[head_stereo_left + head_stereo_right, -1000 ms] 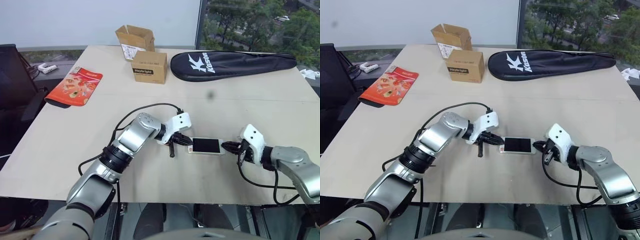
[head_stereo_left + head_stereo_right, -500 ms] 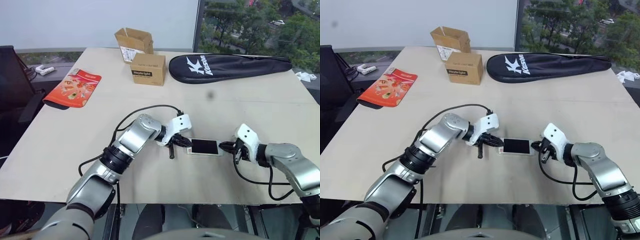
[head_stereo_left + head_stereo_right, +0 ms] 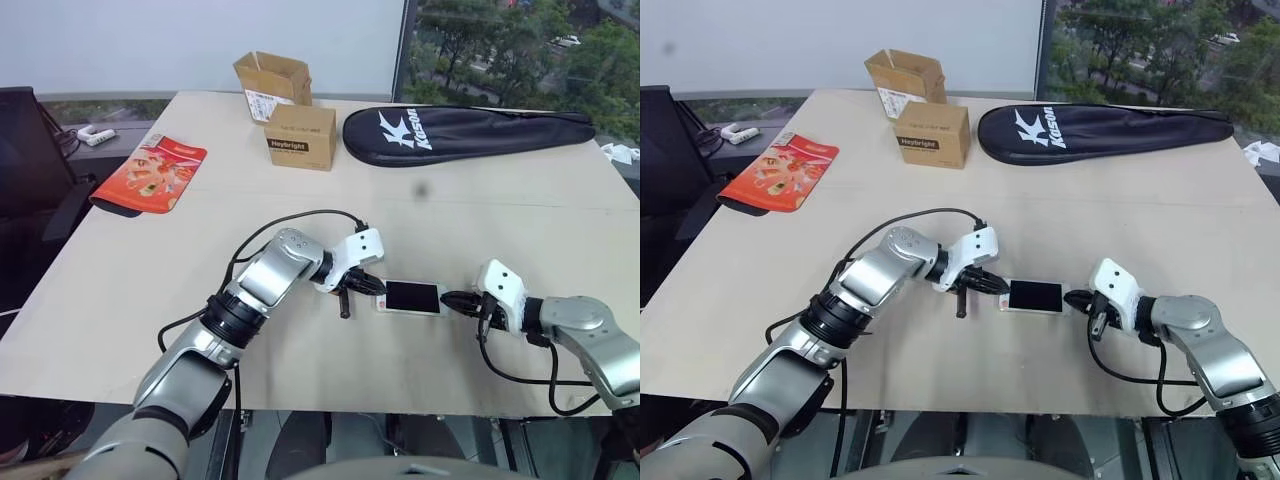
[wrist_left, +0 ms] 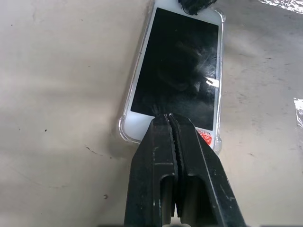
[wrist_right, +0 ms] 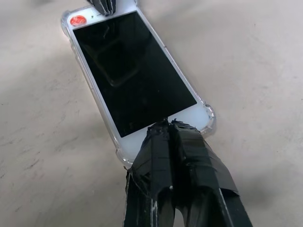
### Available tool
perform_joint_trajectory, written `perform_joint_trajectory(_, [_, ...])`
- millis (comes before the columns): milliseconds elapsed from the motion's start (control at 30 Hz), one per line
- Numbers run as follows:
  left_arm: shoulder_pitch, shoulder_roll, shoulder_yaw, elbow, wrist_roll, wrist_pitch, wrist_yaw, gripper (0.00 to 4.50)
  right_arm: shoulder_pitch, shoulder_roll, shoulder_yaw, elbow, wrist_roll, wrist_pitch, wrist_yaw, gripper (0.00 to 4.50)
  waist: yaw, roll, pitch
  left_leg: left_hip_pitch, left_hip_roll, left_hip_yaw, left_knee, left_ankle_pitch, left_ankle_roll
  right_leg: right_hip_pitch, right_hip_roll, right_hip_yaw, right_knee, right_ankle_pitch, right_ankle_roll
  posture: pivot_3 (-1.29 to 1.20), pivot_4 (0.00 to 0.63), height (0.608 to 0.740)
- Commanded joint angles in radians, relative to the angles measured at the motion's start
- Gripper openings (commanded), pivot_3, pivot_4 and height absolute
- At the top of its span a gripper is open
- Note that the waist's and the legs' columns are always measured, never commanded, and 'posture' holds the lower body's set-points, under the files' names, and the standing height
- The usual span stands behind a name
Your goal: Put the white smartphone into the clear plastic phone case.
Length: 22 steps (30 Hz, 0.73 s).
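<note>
Lying flat betw. both grippers, white smartphone (image 3: 412, 297) in clear plastic phone case (image 4: 124, 134) runs left-right; left gripper (image 4: 169, 119) & right gripper (image 5: 168, 126), fingers together, press opposite short ends.

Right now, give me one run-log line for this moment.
phone: white smartphone inside clear case, flat on table | left tool: shut, tip on one end | right tool: shut, tip on opposite end

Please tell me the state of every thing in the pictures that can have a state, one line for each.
white smartphone: screen dark, face up, seated in the case.
clear plastic phone case: flat on the table, around the phone.
left gripper: fingers shut, tips on one end.
right gripper: fingers shut, tips on the other end.
far cardboard box: flaps open.
near cardboard box: closed.
racket bag: closed.
</note>
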Motion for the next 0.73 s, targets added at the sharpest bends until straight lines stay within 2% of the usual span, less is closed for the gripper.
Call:
perform_joint_trajectory(33, [0.032, -0.005, 0.083, -0.058, -0.064, -0.081, -0.018, 0.00, 0.027, 0.036, -0.023, -0.007, 0.072, 0.010, 0.036, 0.31, -0.005, 0.006, 0.006, -0.001, 0.000, 0.000, 0.000, 0.000, 0.000, -0.001, 0.000, 0.001, 0.000, 0.000, 0.000, 0.00, 0.150, 0.740])
perform_joint_trajectory(67, [0.050, -0.006, 0.123, -0.084, -0.100, -0.095, -0.024, 0.00, 0.023, 0.043, -0.057, -0.027, 0.108, 0.018, 0.039, 0.62, -0.007, 0.008, 0.007, -0.001, 0.000, 0.000, 0.000, 0.000, 0.000, -0.002, 0.000, 0.002, 0.000, 0.000, 0.000, 0.00, 0.150, 0.740])
perform_joint_trajectory(100, [0.069, -0.006, 0.163, -0.109, -0.130, -0.112, -0.024, 0.00, 0.020, 0.044, -0.088, -0.043, 0.139, 0.019, 0.048, 0.71, -0.009, 0.011, 0.011, -0.001, 0.000, 0.000, 0.000, 0.000, 0.000, -0.002, 0.000, 0.003, 0.000, 0.000, 0.000, 0.00, 0.150, 0.740])
perform_joint_trajectory(133, [0.091, -0.007, 0.213, -0.127, -0.153, -0.109, 0.004, 0.00, 0.021, 0.039, -0.126, -0.054, 0.170, 0.013, 0.062, 1.38, -0.009, 0.013, 0.016, -0.002, 0.000, 0.000, 0.000, 0.000, 0.000, -0.003, 0.000, 0.004, 0.001, 0.000, 0.000, 0.00, 0.150, 0.740])
perform_joint_trajectory(167, [0.115, 0.001, 0.253, -0.140, -0.164, -0.121, 0.026, 0.00, 0.024, 0.029, -0.160, -0.057, 0.192, 0.005, 0.075, 1.63, -0.009, 0.014, 0.018, -0.002, 0.000, 0.000, 0.000, 0.000, 0.000, -0.004, 0.000, 0.004, 0.001, 0.000, 0.000, 0.00, 0.150, 0.740])
perform_joint_trajectory(200, [0.139, 0.012, 0.286, -0.151, -0.173, -0.135, 0.040, 0.00, 0.031, 0.017, -0.189, -0.055, 0.210, 0.001, 0.093, 2.12, -0.008, 0.016, 0.020, -0.004, 0.000, 0.001, 0.000, 0.000, 0.000, -0.006, 0.000, 0.004, 0.002, 0.000, 0.000, 0.00, 0.150, 0.740])
perform_joint_trajectory(233, [0.154, 0.020, 0.305, -0.158, -0.178, -0.143, 0.046, 0.00, 0.036, 0.008, -0.207, -0.054, 0.222, -0.001, 0.104, 2.30, -0.008, 0.018, 0.021, -0.010, 0.000, 0.001, 0.002, 0.000, 0.000, -0.012, 0.000, 0.005, 0.004, 0.005, 0.000, 0.00, 0.150, 0.740])
perform_joint_trajectory(267, [0.173, 0.029, 0.329, -0.167, -0.184, -0.160, 0.051, 0.00, 0.044, -0.002, -0.227, -0.045, 0.229, -0.010, 0.120, 2.80, -0.007, 0.019, 0.022, -0.013, -0.001, 0.001, 0.003, 0.000, 0.000, -0.015, 0.000, 0.005, 0.004, 0.005, 0.000, 0.00, 0.150, 0.740])
perform_joint_trajectory(300, [0.200, 0.041, 0.373, -0.179, -0.200, -0.171, 0.067, 0.00, 0.059, -0.019, -0.259, -0.027, 0.241, -0.026, 0.152, 2.93, -0.006, 0.019, 0.023, -0.015, -0.001, 0.003, 0.003, 0.000, 0.000, -0.017, 0.000, 0.004, 0.004, 0.006, 0.000, 0.00, 0.150, 0.740])
perform_joint_trajectory(333, [0.233, 0.056, 0.424, -0.190, -0.217, -0.184, 0.079, 0.00, 0.076, -0.039, -0.292, -0.001, 0.245, -0.050, 0.184, 3.40, -0.006, 0.019, 0.023, -0.015, -0.001, 0.003, 0.003, 0.000, 0.000, -0.017, 0.000, 0.004, 0.004, 0.005, 0.000, 0.00, 0.150, 0.740])
perform_joint_trajectory(367, [0.263, 0.074, 0.466, -0.197, -0.233, -0.189, 0.085, 0.57, 0.091, -0.055, -0.321, 0.022, 0.248, -0.072, 0.211, 3.78, -0.006, 0.019, 0.023, -0.016, -0.001, 0.003, 0.003, 0.000, 0.000, -0.017, 0.000, 0.003, 0.003, 0.005, 0.000, 0.00, 0.150, 0.740])
perform_joint_trajectory(400, [0.300, 0.102, 0.494, -0.201, -0.240, -0.195, 0.079, 0.93, 0.104, -0.070, -0.348, 0.045, 0.249, -0.093, 0.234, 4.28, -0.006, 0.019, 0.024, -0.016, -0.001, 0.003, 0.003, 0.000, 0.000, -0.017, 0.000, 0.003, 0.003, 0.005, 0.000, 0.00, 0.150, 0.740])
perform_joint_trajectory(433, [0.341, 0.133, 0.516, -0.201, -0.242, -0.217, 0.059, 1.31, 0.116, -0.086, -0.368, 0.066, 0.244, -0.115, 0.253, 4.50, -0.006, 0.019, 0.025, -0.016, -0.001, 0.003, 0.003, 0.000, 0.000, -0.017, 0.000, 0.003, 0.003, 0.005, 0.000, 0.00, 0.150, 0.740])
perform_joint_trajectory(467, [0.368, 0.154, 0.526, -0.202, -0.244, -0.232, 0.046, 1.68, 0.123, -0.095, -0.380, 0.080, 0.241, -0.130, 0.267, 4.50, -0.008, 0.020, 0.025, -0.016, -0.001, 0.003, 0.003, 0.000, 0.000, -0.017, 0.000, 0.003, 0.003, 0.005, 0.000, 0.00, 0.150, 0.740])
perform_joint_trajectory(533, [0.443, 0.215, 0.552, -0.209, -0.247, -0.277, 0.002, 2.70, 0.146, -0.123, -0.404, 0.126, 0.217, -0.184, 0.307, 4.50, -0.009, 0.021, 0.026, -0.016, -0.001, 0.004, 0.002, 0.000, 0.000, -0.018, 0.000, 0.003, 0.004, 0.005, 0.000, 0.00, 0.150, 0.740])
perform_joint_trajectory(633, [0.506, 0.256, 0.585, -0.219, -0.266, -0.307, -0.016, 4.10, 0.161, -0.145, -0.428, 0.177, 0.209, -0.226, 0.345, 4.50, -0.004, 0.022, 0.028, -0.015, -0.001, 0.005, 0.002, 0.000, 0.000, -0.018, 0.000, 0.004, 0.004, 0.004, -0.003, 0.00, 0.150, 0.740])
perform_joint_trajectory(667, [0.527, 0.267, 0.593, -0.217, -0.254, -0.320, -0.003, 4.44, 0.164, -0.152, -0.435, 0.197, 0.208, -0.235, 0.356, 4.50, -0.001, 0.022, 0.028, -0.016, -0.001, 0.005, 0.003, 0.000, 0.000, -0.018, -0.001, 0.004, 0.004, 0.003, -0.004, 0.00, 0.150, 0.740])
perform_joint_trajectory(733, [0.559, 0.290, 0.595, -0.215, -0.225, -0.353, 0.004, 4.44, 0.166, -0.161, -0.442, 0.229, 0.201, -0.249, 0.369, 4.50, 0.000, 0.022, 0.028, -0.016, -0.001, 0.005, 0.004, 0.000, 0.000, -0.017, -0.001, 0.004, 0.004, 0.003, -0.004, 0.00, 0.150, 0.740])
